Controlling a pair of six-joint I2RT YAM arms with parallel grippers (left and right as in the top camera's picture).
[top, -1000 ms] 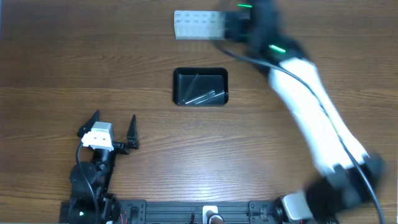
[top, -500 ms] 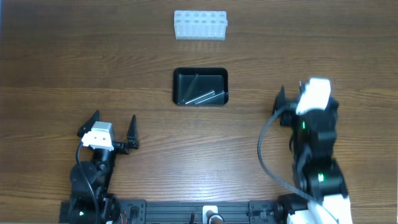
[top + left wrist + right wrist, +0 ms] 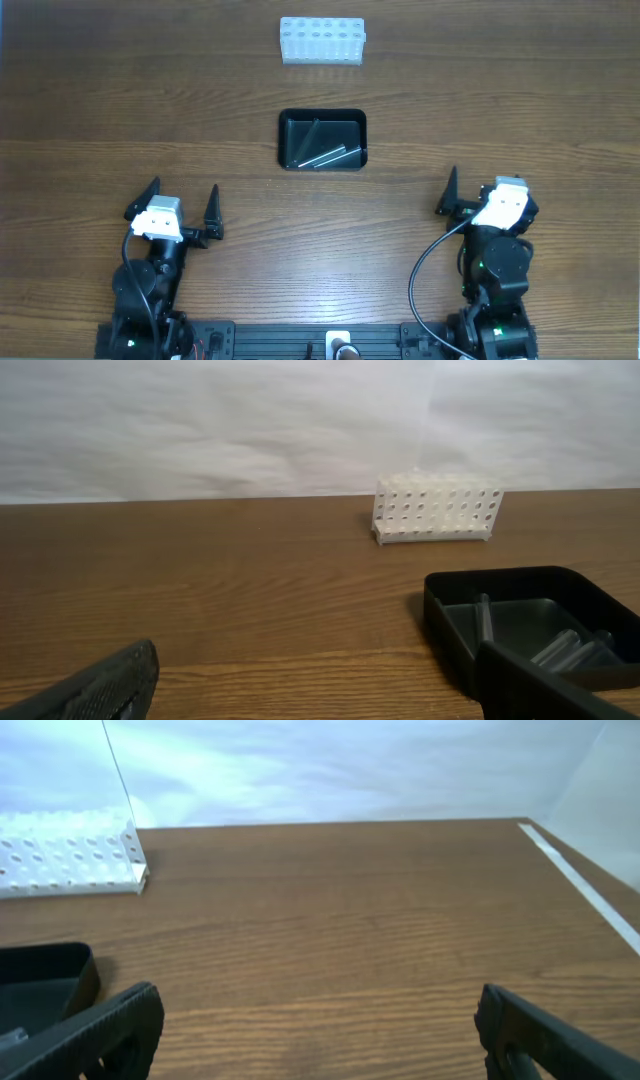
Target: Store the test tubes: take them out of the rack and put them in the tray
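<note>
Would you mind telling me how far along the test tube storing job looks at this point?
Done: several test tubes lie in the black tray, and the white rack shows no tubes standing in it. In hand: nothing; the left gripper and right gripper sit open and empty near their bases. Left: apparently nothing, though a tube deep in the rack could escape these views.

the white perforated plastic rack (image 3: 65, 853) and black rectangular plastic tray (image 3: 40, 970) are cut off at the right wrist view's edge; the clear tubes (image 3: 322, 155) overlap, count unclear.

No text, label or number can be read anywhere.
</note>
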